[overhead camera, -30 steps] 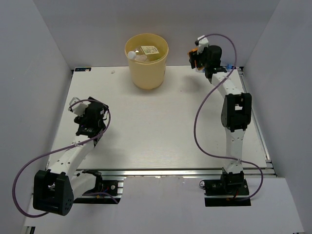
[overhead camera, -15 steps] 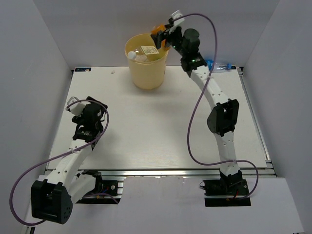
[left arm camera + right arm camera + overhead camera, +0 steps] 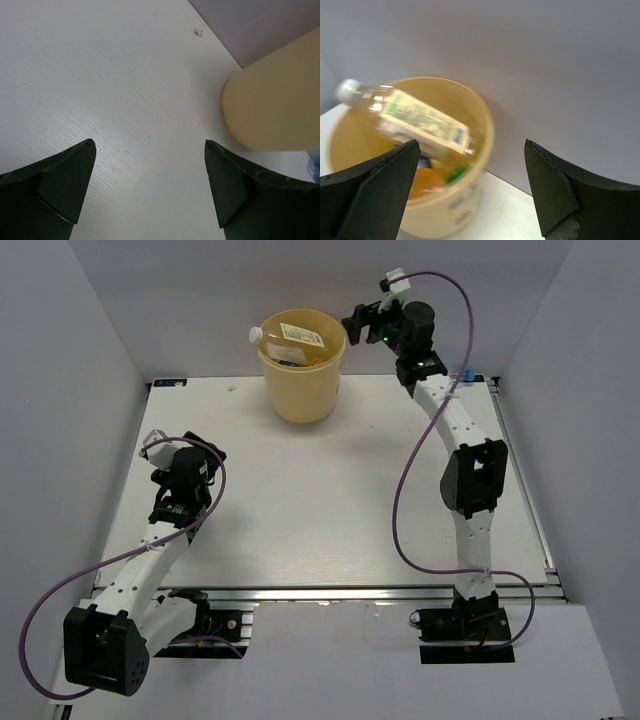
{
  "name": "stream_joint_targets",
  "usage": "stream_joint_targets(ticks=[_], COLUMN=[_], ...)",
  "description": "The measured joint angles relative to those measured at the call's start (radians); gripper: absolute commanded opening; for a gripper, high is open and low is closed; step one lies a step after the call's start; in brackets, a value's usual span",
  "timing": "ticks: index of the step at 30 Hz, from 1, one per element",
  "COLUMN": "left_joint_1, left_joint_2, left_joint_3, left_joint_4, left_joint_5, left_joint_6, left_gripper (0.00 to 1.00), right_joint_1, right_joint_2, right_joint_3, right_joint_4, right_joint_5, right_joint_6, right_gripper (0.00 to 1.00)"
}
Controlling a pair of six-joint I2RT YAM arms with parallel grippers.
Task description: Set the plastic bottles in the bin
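Now my right jaws stand wide apart and empty just beside the right rim of the bin. A second ago they were clamped on an orange bottle over the far right corner of the bench. That bottle now lies inside the bin, below and left of the jaws. The cream-label bottle has shifted and tilts across the heap, its white cap poking over the left rim. My left jaws hang apart near the bench's left edge, well short of the bin at the far edge.
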Motion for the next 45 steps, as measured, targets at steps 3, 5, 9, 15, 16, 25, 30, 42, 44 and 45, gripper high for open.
stream_joint_targets(ticks=[3,5,9,15,16,25,30,42,44,45], left_joint_1=[0.0,0.0,0.0,0.0,0.0,0.0,0.0,0.0,0.0,0.0], left_joint_2=[0.001,0.004,0.018,0.069,0.082,0.156,0.18,0.204,0.207,0.212], left_joint_3=[0.0,0.0,0.0,0.005,0.011,0.033,0.034,0.052,0.053,0.056], left_joint_4=[0.005,0.013,0.026,0.068,0.075,0.147,0.158,0.139,0.141,0.143], left_joint_5=[0.002,0.002,-0.004,0.002,0.005,0.04,0.053,0.022,0.011,0.006], left_joint_6=[0.005,0.006,0.005,0.009,0.01,0.013,0.012,0.007,0.006,0.006], left_gripper=[0.98,0.98,0.98,0.98,0.98,0.98,0.98,0.98,0.98,0.98], right_joint_1=[-0.071,-0.118,-0.196,-0.255,-0.266,-0.382,-0.402,-0.368,-0.365,-0.364], right_joint_2=[-0.018,-0.021,-0.012,0.072,0.098,0.272,0.319,0.541,0.549,0.551], right_joint_3=[-0.039,-0.068,-0.135,-0.127,-0.118,-0.115,-0.104,0.096,0.096,0.096], right_joint_4=[-0.014,-0.022,-0.064,-0.116,-0.127,-0.168,-0.149,0.018,0.036,0.042], right_joint_5=[0.041,0.08,0.184,0.3,0.306,0.315,0.328,0.401,0.438,0.461], right_joint_6=[0.021,0.02,-0.013,0.108,0.155,0.607,0.779,1.112,1.147,1.162], right_gripper=[0.89,0.89,0.89,0.89,0.89,0.89,0.89,0.89,0.89,0.89])
